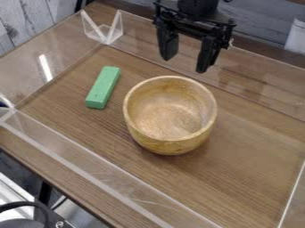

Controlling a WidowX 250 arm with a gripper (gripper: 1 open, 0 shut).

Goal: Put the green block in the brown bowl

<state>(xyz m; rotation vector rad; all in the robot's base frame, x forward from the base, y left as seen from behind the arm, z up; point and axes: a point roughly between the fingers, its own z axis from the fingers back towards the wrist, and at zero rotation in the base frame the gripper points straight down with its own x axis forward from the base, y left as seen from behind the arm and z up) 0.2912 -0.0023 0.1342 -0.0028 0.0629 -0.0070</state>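
The green block (103, 87) is a small mint-green bar lying flat on the wooden table, left of centre. To its right stands the brown bowl (172, 113), round, light-tan wood, upright and with nothing inside. My gripper (188, 52) hangs above the table behind the bowl, at the top of the view. Its two black fingers (169, 43) point down and stand apart, open, with nothing between them. The block is well to the left and nearer the camera than the gripper.
A clear acrylic wall (107, 183) rings the wooden table (251, 151), with low panels at the front, left and back. A small clear triangular stand (103, 28) sits at the back left.
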